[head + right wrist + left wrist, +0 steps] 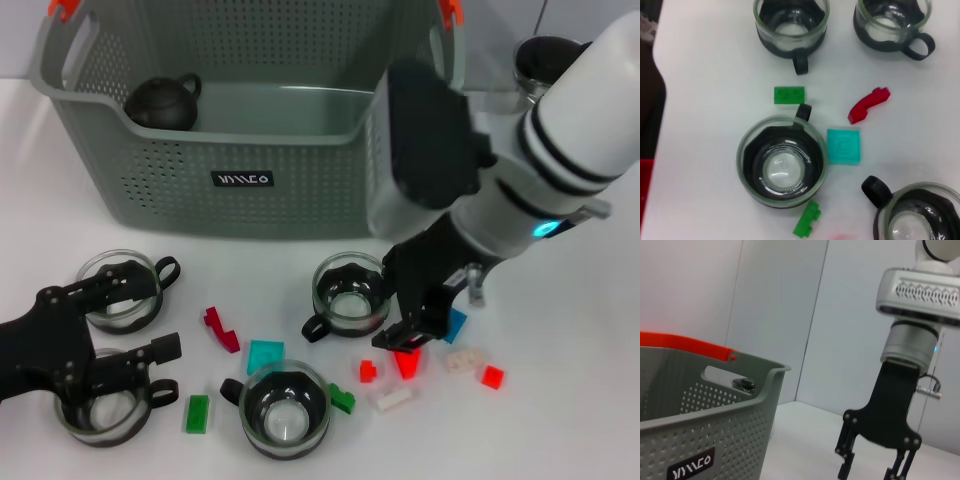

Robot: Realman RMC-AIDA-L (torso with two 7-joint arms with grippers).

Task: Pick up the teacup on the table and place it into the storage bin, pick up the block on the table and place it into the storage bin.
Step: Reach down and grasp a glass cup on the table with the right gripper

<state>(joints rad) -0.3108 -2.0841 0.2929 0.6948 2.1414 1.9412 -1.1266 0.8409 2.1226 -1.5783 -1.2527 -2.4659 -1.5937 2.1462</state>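
Storage bin (250, 150), the big grey-green perforated plastic basket with orange handle clips, sits at the far side of the white table (560, 430), and so far the only thing I can see inside is a small dark teapot (163, 102) in its near left corner. No teacup or block in there that I can spot, so I'd say the job has barely started.

Four glass teacups in black holders are out on the table: two at the near left (120, 290) (102, 408), one near the middle (285, 408), one just in front of the bin (350, 293). That last one's handle points near-left. Loose plastic blocks are scattered between them, including a green brick (197, 413), a teal square (265, 356) and a curved dark red piece (221, 329) whose long axis runs from far left to near right.

Right gripper (410, 335) is low over the red blocks (407, 362) right of the middle cup, fingers apart with nothing between them, looks like it's going for the teacup just in front of the bin. Left gripper (140, 320) rests at the near left among the two cups there, also spread open and empty.

A glass jug with a black lid (545, 62) stands far right.
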